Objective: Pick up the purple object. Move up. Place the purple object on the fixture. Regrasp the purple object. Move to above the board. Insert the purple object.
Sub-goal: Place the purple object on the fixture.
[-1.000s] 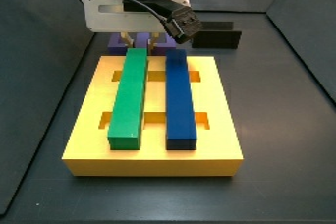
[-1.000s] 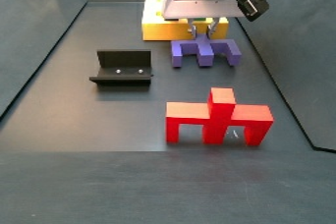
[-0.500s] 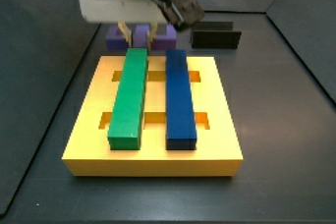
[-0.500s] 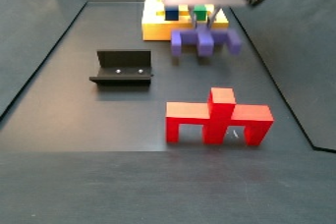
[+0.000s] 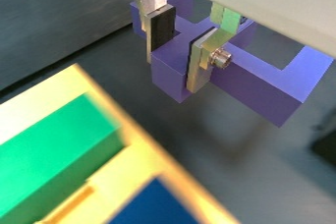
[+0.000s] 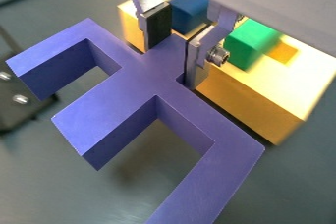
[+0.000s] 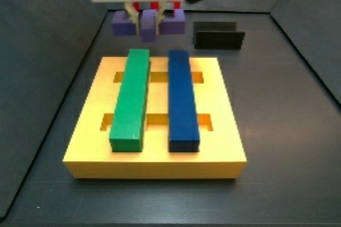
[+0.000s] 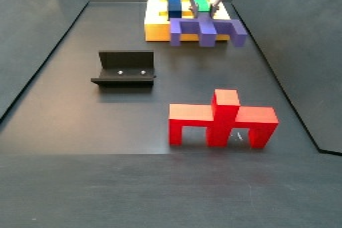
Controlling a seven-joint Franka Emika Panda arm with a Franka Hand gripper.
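My gripper [image 5: 182,46] is shut on the purple object [image 5: 250,85], its silver fingers clamping the short stub behind the crossbar. In a wrist view the three prongs of the purple object [image 6: 132,100] spread out below the gripper [image 6: 178,43]. In both side views the purple object [image 7: 147,22] [image 8: 205,32] hangs off the floor under the gripper [image 7: 151,12] [image 8: 201,16], just beyond one end of the yellow board [image 7: 220,121] [image 8: 158,27]. The black fixture [image 7: 220,38] [image 8: 123,69] stands empty on the floor, apart from both.
A red pronged piece [image 8: 221,122] stands on the floor near the front in a side view. The board carries a green bar [image 7: 131,97] and a blue bar [image 7: 182,97]. Dark walls enclose the floor on all sides.
The gripper has risen with the purple object held in it, lifting it off the floor beside the board. The board, fixture and red piece have not moved.
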